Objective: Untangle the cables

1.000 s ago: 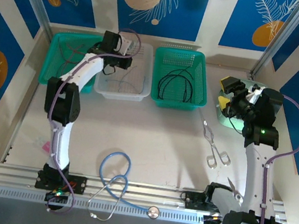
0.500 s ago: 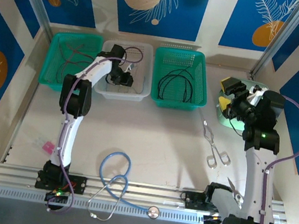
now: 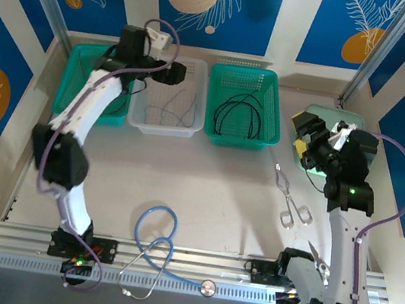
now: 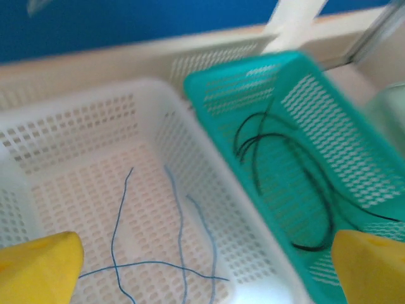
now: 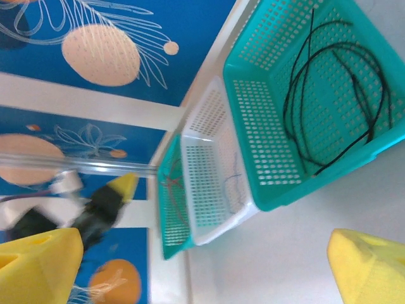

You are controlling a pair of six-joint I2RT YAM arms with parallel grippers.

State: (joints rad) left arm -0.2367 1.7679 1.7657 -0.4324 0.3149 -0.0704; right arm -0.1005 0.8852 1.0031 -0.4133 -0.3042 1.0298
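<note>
Wide-open left gripper (image 3: 172, 72) over thin blue-grey wires (image 4: 181, 234)
Strands run front-to-back in white perforated plastic basket (image 4: 76, 101); right gripper (image 3: 304, 141), also wide, well apart.

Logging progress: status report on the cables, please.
Left gripper open, empty, above white basket. Right gripper open, empty. Blue-grey cables in white basket, black cable in right green basket. Stethoscope lies away from baskets.
</note>
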